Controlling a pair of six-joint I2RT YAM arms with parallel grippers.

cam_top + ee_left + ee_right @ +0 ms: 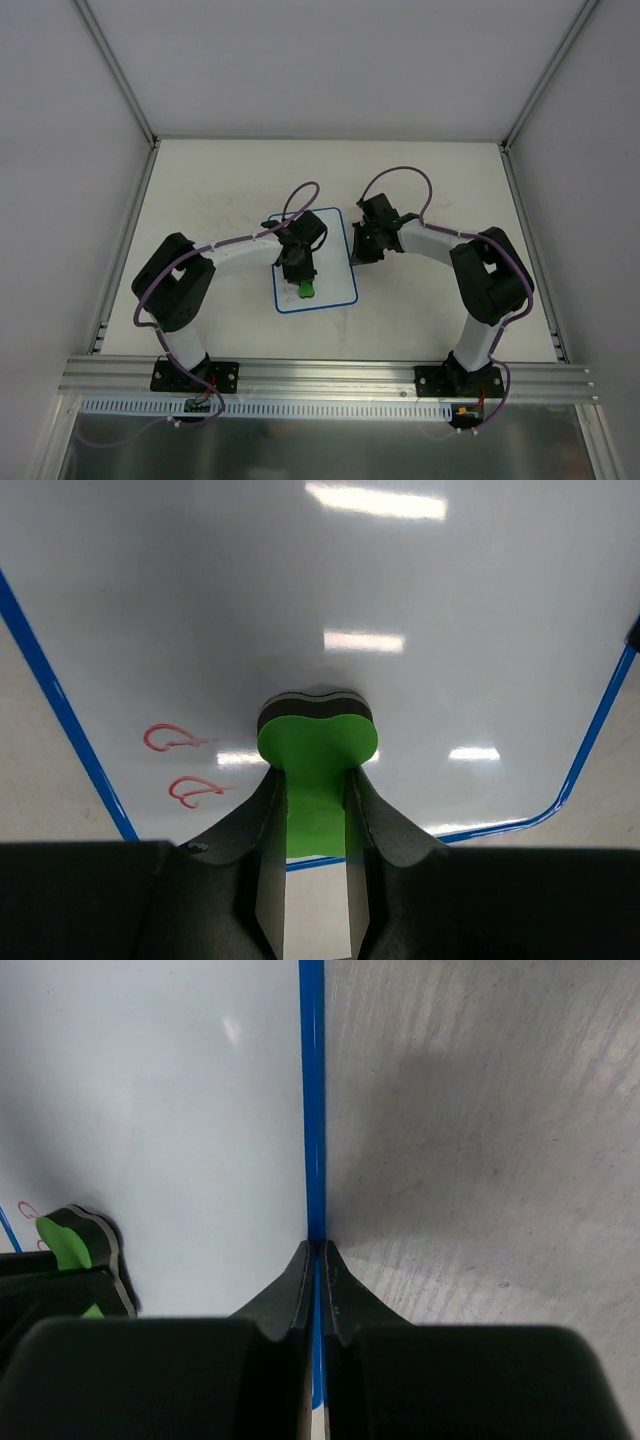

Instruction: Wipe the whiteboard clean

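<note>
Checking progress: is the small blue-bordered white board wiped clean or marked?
Marked: two red loops sit on the blue-bordered whiteboard left of the green bone-shaped eraser; the rest seen is blank.

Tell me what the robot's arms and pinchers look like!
The left arm and right arm are white tubes with chunky black joints, each trailing a thin purple cable. The left gripper and right gripper are black, each with two tapering fingers.

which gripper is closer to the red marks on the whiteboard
Left. The left gripper, shut on the green eraser, sits just beside the red marks; the right gripper is shut at the whiteboard's opposite blue edge.
</note>
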